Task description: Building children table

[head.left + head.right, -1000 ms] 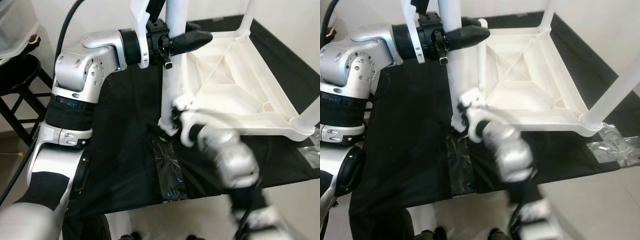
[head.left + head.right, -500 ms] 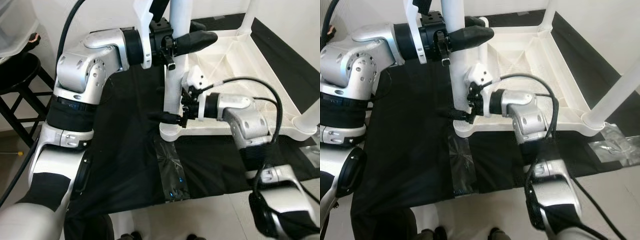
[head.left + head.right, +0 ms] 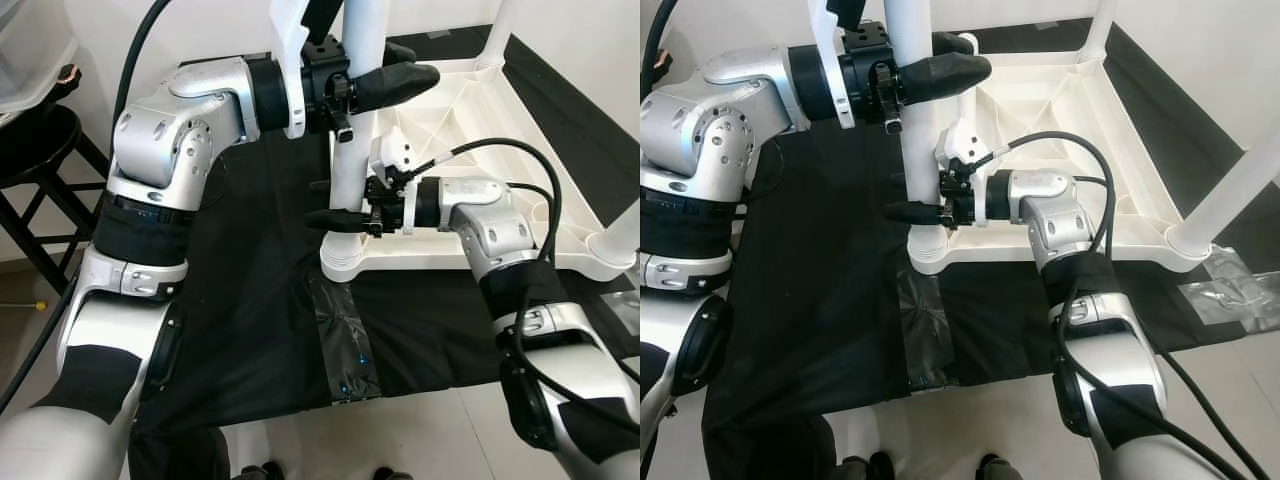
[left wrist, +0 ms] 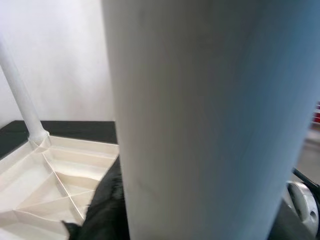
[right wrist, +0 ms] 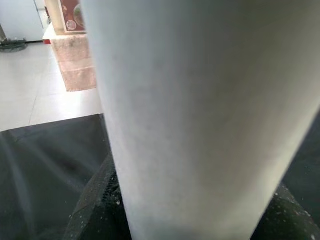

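A white children's table (image 3: 470, 130) lies upside down on a black cloth, its legs pointing up. The near-left leg (image 3: 348, 165) stands in its corner socket (image 3: 345, 262). My left gripper (image 3: 415, 65) is shut on this leg high up, one black finger on each side. My right gripper (image 3: 312, 201) is shut on the same leg lower down, a little above the socket. The leg (image 4: 200, 125) is close up in the left wrist view, with the table's ribbed underside (image 4: 40, 170) beyond it. In the right wrist view the leg (image 5: 200, 110) sits between dark fingers.
Two more legs stand at the far corner (image 3: 500, 30) and the near-right corner (image 3: 625, 225). Shiny tape (image 3: 340, 330) patches the black cloth (image 3: 250, 300) near its front edge. A black stool (image 3: 30, 150) stands at my left. Pale floor (image 3: 990, 420) lies below the cloth.
My right arm swung in from a blur at the socket, closed on the leg, then slid slightly up it. The left gripper kept its hold.
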Motion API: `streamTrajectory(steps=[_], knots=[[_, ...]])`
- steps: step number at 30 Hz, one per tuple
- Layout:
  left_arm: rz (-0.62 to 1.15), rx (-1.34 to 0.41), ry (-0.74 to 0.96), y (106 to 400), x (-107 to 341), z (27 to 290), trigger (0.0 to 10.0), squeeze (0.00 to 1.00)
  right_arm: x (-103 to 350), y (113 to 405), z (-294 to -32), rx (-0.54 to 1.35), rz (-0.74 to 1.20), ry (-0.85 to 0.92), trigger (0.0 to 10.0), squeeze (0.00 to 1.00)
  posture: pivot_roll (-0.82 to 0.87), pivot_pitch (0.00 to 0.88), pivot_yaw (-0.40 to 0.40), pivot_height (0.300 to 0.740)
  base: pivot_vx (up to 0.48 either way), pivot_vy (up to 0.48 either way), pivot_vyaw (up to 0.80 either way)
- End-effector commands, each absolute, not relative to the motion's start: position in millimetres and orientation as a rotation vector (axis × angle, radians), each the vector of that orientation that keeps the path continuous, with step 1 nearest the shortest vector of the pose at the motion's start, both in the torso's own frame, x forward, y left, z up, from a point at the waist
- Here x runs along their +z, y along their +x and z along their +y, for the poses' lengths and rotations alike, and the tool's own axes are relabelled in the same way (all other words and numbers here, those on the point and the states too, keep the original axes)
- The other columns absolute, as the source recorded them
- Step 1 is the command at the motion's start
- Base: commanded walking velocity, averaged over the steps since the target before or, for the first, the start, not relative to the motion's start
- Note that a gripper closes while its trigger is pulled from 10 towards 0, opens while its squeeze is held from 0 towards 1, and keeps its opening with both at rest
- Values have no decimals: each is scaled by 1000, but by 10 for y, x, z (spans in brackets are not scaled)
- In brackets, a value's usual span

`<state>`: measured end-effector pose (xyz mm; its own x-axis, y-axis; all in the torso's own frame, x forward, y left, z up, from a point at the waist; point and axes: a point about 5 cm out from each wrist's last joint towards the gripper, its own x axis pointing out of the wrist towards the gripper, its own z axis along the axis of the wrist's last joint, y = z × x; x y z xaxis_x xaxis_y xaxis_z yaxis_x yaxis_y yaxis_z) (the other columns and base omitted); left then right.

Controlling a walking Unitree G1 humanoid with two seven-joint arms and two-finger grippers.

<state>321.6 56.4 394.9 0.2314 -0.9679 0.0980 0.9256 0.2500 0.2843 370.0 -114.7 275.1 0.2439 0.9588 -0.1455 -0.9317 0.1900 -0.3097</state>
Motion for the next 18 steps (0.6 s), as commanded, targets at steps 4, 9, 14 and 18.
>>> streamTrajectory(steps=[4,9,14,18], knots=[[-226,-1331,190,3226,3830,520,10000,1000,2580,3687,-1125,1376,-45,-337,0,0,5,212,45,740,0,0,0],[-188,-1363,157,3194,3821,665,10000,1000,2524,3686,-1170,1337,-65,-281,0,0,-5,206,43,740,0,0,0],[-149,-1457,205,3035,3789,990,10000,0,2431,3699,-1271,1213,-54,-219,0,0,-21,205,34,740,0,0,0],[-73,-1456,221,2926,3663,1337,10000,0,2183,3601,-1177,1076,17,-160,0,0,-30,209,26,740,0,0,0]])
